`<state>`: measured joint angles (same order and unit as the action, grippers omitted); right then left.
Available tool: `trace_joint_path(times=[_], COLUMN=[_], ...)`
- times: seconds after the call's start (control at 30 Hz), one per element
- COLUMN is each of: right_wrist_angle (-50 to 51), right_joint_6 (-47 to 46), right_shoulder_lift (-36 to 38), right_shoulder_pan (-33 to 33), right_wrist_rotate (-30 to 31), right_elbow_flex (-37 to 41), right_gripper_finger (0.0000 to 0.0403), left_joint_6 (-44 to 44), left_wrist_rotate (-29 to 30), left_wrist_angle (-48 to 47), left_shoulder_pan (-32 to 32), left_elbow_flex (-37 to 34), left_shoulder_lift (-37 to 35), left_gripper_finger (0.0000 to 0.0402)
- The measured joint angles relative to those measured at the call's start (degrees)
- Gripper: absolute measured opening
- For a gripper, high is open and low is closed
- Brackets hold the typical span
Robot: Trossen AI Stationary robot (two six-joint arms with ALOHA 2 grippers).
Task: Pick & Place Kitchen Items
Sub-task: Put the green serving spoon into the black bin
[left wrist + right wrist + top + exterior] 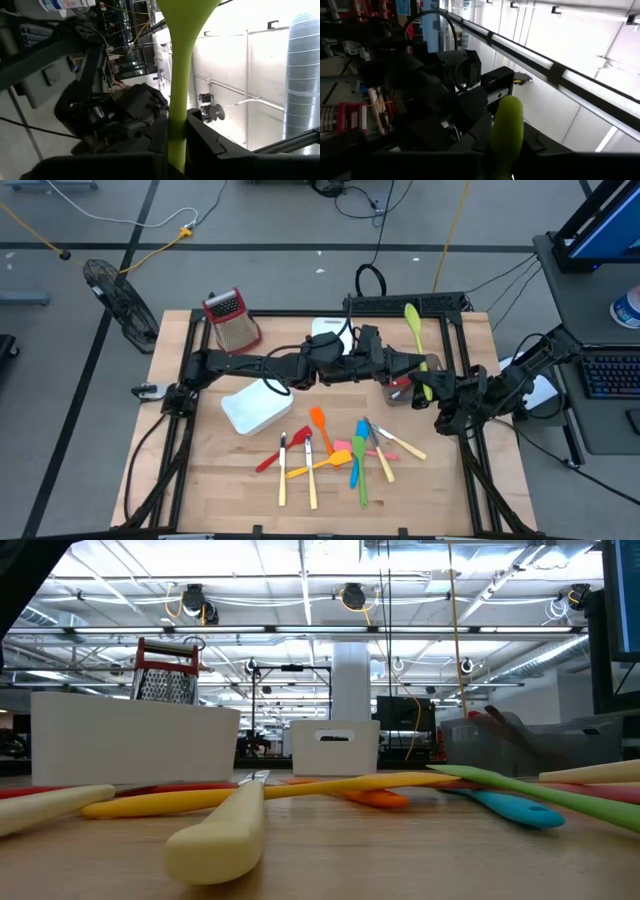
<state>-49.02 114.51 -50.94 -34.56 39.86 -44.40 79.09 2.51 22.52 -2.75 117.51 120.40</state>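
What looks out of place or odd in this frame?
The lime-green utensil is up in the air at the table's far right, not lying with the pile. Both the left gripper and the right gripper hold it at once, which looks like a handover between the arms.

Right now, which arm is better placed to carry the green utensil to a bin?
Probably right. The left tool is starting to open on the lime green utensil along its handle, while the right tool is shut on its handle near the end.
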Motion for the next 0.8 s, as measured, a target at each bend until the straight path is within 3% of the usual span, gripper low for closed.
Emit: trace_joint_path(times=[0.37, 0.6, 0.8], right_wrist_angle=[0.04, 0.03, 0.1], right_joint_6=[-1.36, -4.2, -7.63], right_shoulder_lift=[0.04, 0.15, 0.2], right_shoulder_pan=[-0.01, -0.01, 0.06], right_wrist_rotate=[5.89, 9.88, 13.4], right_elbow_flex=[0.0, 0.0, 0.0], right_gripper_finger=[0.0026, 0.0026, 0.0026], left_joint_6=[-6.35, -7.88, -15.35], left_wrist_rotate=[-0.35, -7.9, -9.56], left_wrist_angle=[-1.94, -3.74, -6.0], left_shoulder_pan=[1.7, 4.27, 7.21], left_elbow_flex=[0.0, 0.0, -0.09], left_shoulder_lift=[-0.02, -0.33, -1.1], left_gripper_finger=[0.0129, 0.0162, 0.0174])
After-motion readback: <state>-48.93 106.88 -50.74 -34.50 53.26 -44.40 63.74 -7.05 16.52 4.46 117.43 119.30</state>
